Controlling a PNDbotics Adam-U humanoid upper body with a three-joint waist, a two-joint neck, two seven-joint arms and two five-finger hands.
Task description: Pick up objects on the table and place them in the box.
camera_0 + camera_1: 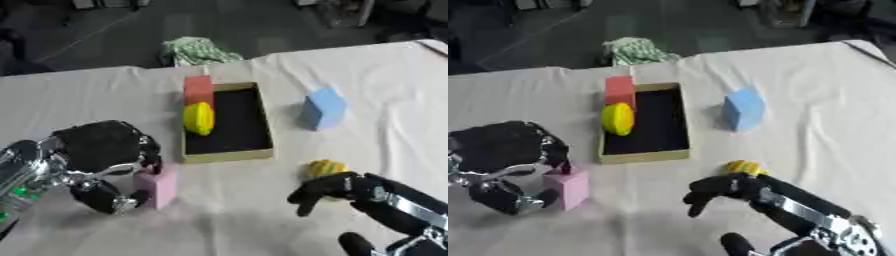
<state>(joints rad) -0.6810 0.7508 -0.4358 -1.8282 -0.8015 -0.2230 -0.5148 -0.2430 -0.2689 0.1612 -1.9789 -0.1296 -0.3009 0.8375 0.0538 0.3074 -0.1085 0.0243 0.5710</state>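
Observation:
A tan box (229,156) with a black floor lies in the middle of the table. A red block (199,89) and a yellow lemon-like thing (199,118) sit at its left wall. A blue block (324,109) stands to the right of the box. My left hand (101,147) is curled round a pink block (158,186) near the box's front left corner, with the block's base on the cloth. My right hand (737,189) is open, its bent fingers held above and in front of a small yellow ridged thing (743,167); its thumb stays apart, lower down.
A white cloth (367,75) covers the table. A green-and-white crumpled cloth (197,50) lies at the far edge behind the box. Dark floor lies beyond the table's far edge.

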